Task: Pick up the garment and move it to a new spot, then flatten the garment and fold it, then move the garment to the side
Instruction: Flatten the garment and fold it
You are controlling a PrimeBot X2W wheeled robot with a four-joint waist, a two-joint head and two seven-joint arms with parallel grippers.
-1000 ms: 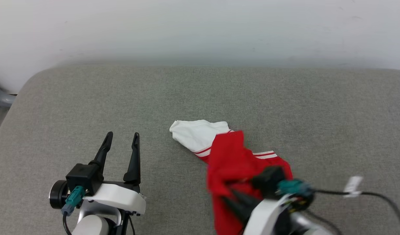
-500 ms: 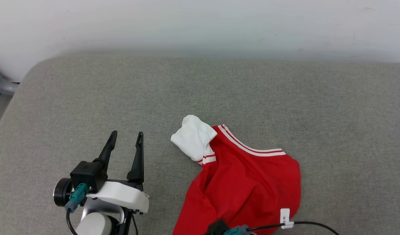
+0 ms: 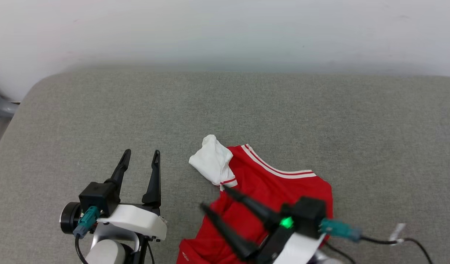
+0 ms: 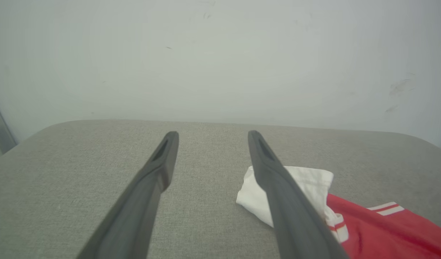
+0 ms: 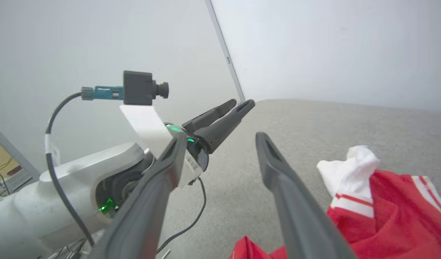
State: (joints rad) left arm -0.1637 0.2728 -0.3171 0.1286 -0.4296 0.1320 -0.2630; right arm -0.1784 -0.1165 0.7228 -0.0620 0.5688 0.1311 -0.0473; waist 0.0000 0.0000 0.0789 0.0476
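Red garment lies rumpled on the grey padded surface, white sleeve bunched: flattening not yet done. Right pincer, fingers apart and empty, hangs over its near-left part, blurred, not touching. Left pincer apart, parked clear beside the sleeve.

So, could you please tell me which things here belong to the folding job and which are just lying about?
Job: garment, crumpled on the grey cushion; right gripper, jaws open over it; left gripper, jaws open, apart.
Just there: white wall; tagged cable; metal frame.
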